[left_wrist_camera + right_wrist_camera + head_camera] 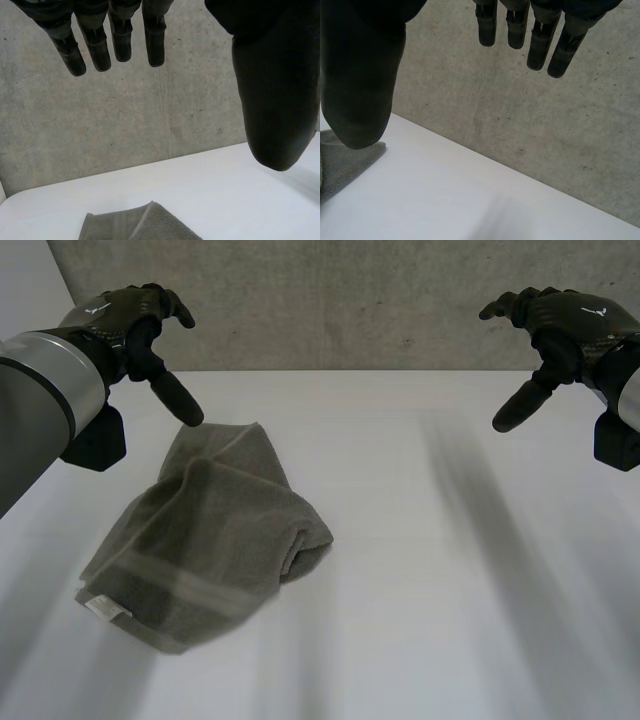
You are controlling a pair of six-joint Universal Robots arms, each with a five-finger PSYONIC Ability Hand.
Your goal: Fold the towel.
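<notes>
I am holding my left hand [128, 325] and right hand [562, 325] up, fingers loose and empty. The towel [210, 535] is lying bunched on the table [470, 600], stretching from under my left hand toward me, far from my right hand.

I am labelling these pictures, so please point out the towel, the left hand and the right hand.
towel [215, 530], head view, middle of the cloth.
left hand [128, 312], head view, back of the hand.
right hand [570, 320], head view, back of the hand.
</notes>
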